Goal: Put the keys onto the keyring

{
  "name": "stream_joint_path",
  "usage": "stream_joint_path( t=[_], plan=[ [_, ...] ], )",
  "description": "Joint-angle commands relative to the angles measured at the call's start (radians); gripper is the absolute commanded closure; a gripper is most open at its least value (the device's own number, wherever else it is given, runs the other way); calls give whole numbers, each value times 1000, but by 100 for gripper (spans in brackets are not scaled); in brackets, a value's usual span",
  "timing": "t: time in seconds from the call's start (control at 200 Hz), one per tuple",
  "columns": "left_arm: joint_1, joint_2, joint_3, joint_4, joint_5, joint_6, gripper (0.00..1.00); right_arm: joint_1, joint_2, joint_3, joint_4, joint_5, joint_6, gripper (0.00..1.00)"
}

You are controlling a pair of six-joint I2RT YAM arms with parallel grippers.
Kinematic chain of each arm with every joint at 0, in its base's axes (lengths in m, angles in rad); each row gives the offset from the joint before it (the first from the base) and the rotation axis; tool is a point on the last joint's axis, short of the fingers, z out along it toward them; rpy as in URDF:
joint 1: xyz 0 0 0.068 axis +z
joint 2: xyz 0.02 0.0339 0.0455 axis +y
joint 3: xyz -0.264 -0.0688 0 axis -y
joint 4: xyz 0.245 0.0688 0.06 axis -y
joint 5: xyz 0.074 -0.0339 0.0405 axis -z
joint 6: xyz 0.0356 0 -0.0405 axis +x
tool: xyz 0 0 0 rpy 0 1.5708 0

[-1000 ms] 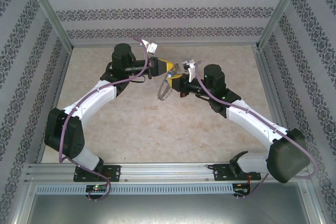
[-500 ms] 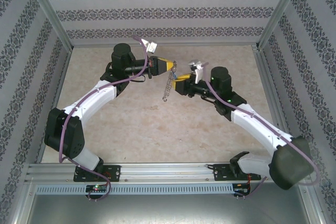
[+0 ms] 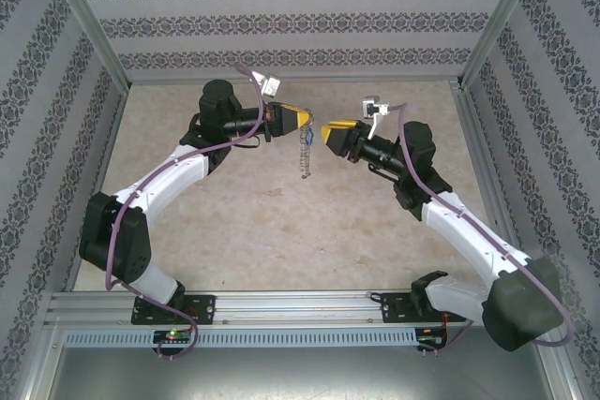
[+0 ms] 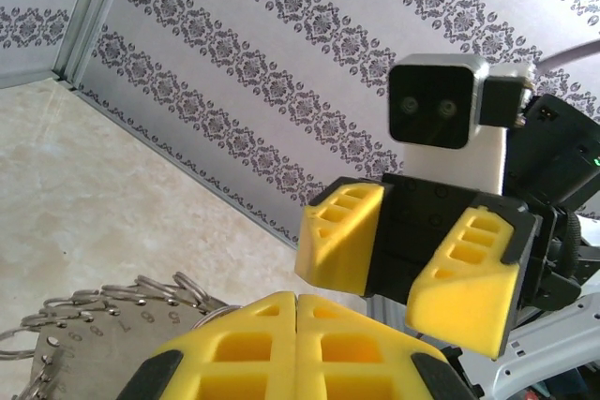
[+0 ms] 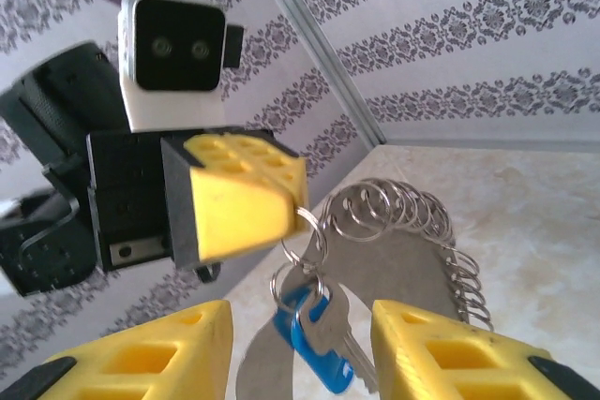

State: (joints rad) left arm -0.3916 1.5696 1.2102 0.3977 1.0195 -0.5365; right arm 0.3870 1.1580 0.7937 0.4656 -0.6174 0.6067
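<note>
My left gripper is shut on a small ring of the keyring, which hangs free below it above the table. In the right wrist view the left gripper pinches that ring, and the keyring shows as a silvery plate edged with several rings. The keys, with a blue head and silver blades, dangle from small rings under the pinch. My right gripper stands open a short way right of the keyring and holds nothing. From the left wrist, the shut fingers hide most of the keyring, and the right gripper faces them.
A beige stone-patterned tabletop lies below both arms. Patterned walls with metal posts close in the back and both sides. An aluminium rail carrying the arm bases runs along the near edge.
My right gripper has opened and drawn back to the right, away from the keyring. The keyring now hangs straight down from the left gripper, which has stayed put.
</note>
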Motion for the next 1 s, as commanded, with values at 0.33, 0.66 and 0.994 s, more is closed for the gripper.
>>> stream_joint_path(
  t=[0.33,0.66,0.994],
  plan=[
    [-6,-40,-16,133,-1,-55,100,-20,149,-24,494,0,405,56],
    [-6,-22,-28,202,-13,-110,100,-14,205,-51,602,10,468,57],
    [-9,-17,-29,212,-22,-117,100,12,251,-59,675,7,499,64]
  ],
)
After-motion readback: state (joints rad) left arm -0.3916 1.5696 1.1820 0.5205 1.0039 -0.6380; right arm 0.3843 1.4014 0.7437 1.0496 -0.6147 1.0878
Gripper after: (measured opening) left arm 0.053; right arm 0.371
